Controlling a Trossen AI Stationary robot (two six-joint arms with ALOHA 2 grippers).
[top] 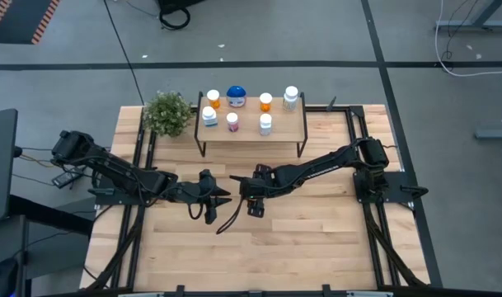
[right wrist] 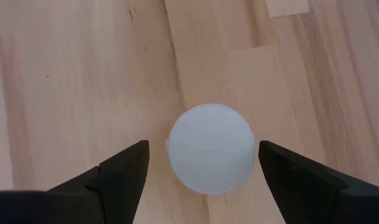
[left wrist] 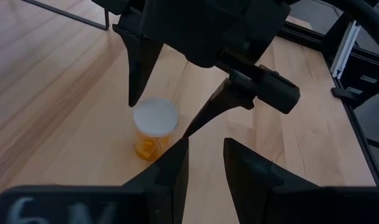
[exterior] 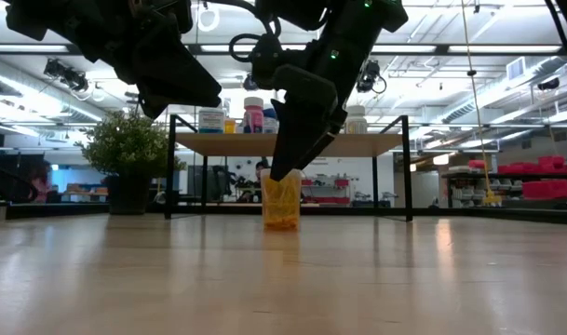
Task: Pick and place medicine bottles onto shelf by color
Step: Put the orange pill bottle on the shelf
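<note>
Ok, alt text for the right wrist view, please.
The right gripper, fingers spread wide, hangs directly over a round white bottle cap, one finger on each side and neither touching it. The bottle stands on the light wooden tabletop.

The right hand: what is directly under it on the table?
Under the open right hand stands an orange bottle with a white cap, upright on the table, between the fingers but untouched. From above the cap hides the body and contents.

A green potted plant (top: pixel 167 113) stood at the far left corner of the wooden table (top: pixel 316 239). Black cables (top: pixel 123 49) trailed over the grey floor (top: pixel 316 33) beyond.
</note>
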